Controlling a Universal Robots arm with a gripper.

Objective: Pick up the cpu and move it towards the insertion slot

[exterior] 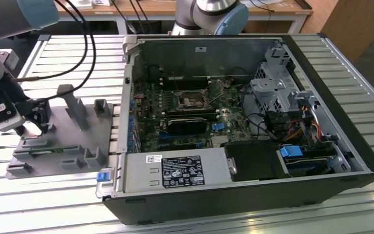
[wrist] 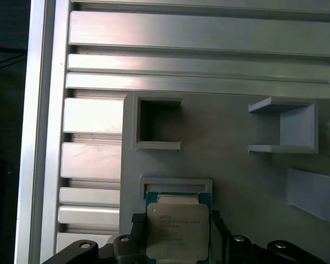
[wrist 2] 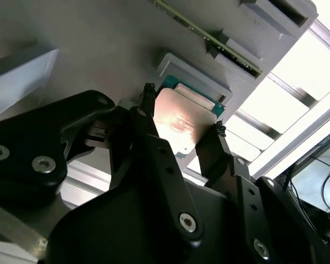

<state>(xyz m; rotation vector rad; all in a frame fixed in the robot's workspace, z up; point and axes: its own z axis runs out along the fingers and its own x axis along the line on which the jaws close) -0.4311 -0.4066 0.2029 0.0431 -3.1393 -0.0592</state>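
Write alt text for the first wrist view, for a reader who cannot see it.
The pincer holds the cpu, a silvery square chip, with a black finger against each of two opposite edges, at a framed seat in a grey plastic fixture. The fixture, which has other open pockets, lies on a table of aluminium slats.

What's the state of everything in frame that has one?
cpu: gripped at two opposite edges, over the grey fixture, not at the socket.
pincer: shut on the cpu.
insertion slot: uncovered, no chip seen in it.
computer case: lying on its side, panel off, interior exposed.
memory stick: seated on edge in the grey fixture.
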